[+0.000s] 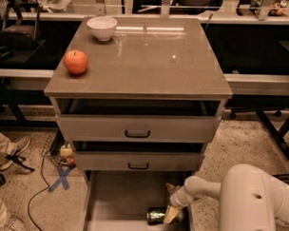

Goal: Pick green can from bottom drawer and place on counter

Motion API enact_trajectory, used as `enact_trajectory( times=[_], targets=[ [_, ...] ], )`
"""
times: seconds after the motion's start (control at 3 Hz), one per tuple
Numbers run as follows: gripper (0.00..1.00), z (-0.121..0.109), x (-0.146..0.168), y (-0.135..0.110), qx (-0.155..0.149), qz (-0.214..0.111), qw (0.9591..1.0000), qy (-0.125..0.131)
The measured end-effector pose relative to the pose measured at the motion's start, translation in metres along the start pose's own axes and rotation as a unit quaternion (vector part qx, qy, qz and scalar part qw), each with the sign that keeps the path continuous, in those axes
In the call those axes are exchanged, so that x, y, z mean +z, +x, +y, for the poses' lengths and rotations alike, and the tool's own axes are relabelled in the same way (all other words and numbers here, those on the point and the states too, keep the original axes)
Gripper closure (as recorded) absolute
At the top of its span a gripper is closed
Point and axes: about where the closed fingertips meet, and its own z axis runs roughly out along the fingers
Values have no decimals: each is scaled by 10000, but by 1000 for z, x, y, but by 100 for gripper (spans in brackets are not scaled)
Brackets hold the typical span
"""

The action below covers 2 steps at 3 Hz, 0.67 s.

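The green can [156, 216] lies on its side near the front right of the open bottom drawer [120, 197]. My gripper [170, 202] reaches into the drawer from the right, just right of the can. Its fingers are spread: the pale one [172, 215] is at the can's right end, the darker one [169, 188] is farther back. It holds nothing. The counter [146, 60] is the glossy grey-brown top of the cabinet above.
A red-orange apple [75, 61] and a white bowl [102, 27] sit on the counter's left side. Two upper drawers with dark handles [137, 134] stand slightly open. A person's shoes [12, 153], a cable and blue tape [61, 178] are on the floor at the left.
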Motion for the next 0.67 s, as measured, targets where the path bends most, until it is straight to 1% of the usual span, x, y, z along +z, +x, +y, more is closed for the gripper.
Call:
enact_trajectory(
  times=[0.33, 0.67],
  targets=[
    [0, -4, 18, 11, -9, 128, 9999, -71],
    [0, -3, 30, 17, -29, 231, 9997, -116]
  ],
)
